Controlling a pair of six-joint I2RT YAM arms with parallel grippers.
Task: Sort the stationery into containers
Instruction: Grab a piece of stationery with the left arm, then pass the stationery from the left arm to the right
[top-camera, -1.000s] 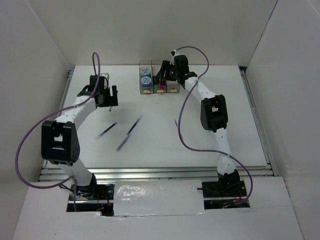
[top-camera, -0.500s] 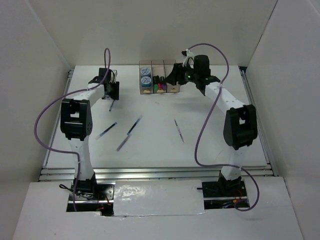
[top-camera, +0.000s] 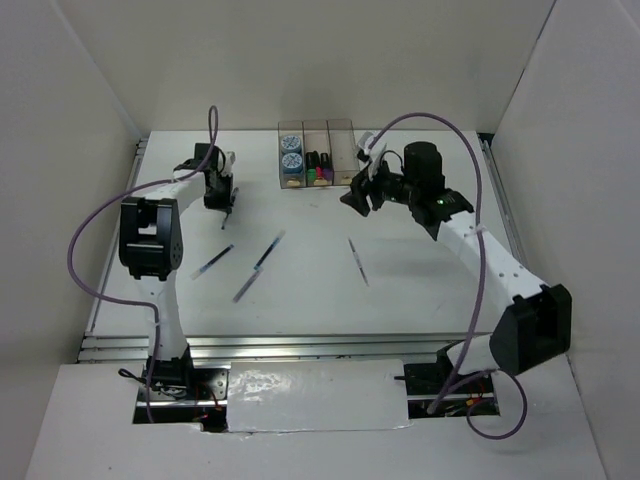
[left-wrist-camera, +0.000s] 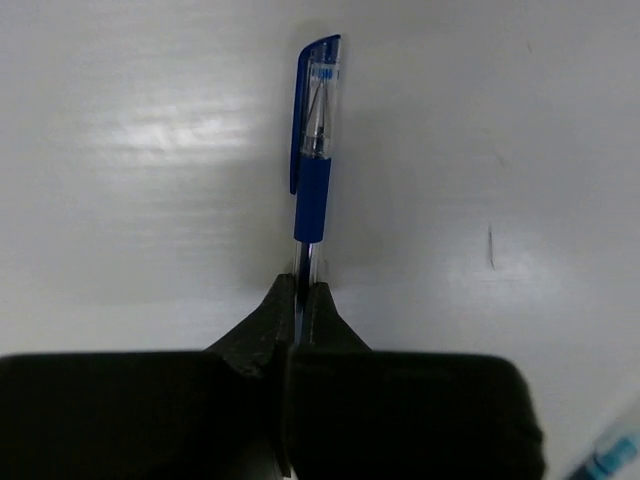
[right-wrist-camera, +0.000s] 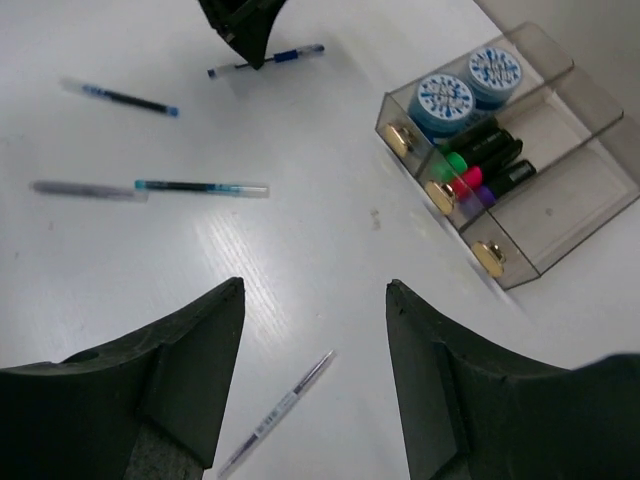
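My left gripper (left-wrist-camera: 302, 290) is shut on the barrel of a blue pen (left-wrist-camera: 314, 150) that lies on the white table; in the top view this gripper (top-camera: 222, 205) is at the far left. My right gripper (right-wrist-camera: 313, 288) hangs open and empty above the table, in front of the containers (right-wrist-camera: 575, 205). A thin pen (right-wrist-camera: 280, 410) lies below its fingers. The left box holds two blue-white tape rolls (right-wrist-camera: 446, 100). The middle box holds highlighters (right-wrist-camera: 482, 165) with green, pink and purple caps. The right box has nothing in it.
Three more pens lie loose left of centre: one (top-camera: 212, 262), one (top-camera: 268, 250) and one (top-camera: 243, 285). Another pen (top-camera: 357, 260) lies right of centre. White walls close in the table on the left, back and right.
My left gripper has closed on the blue pen. My right arm has swung from over the containers toward the near right, still open.
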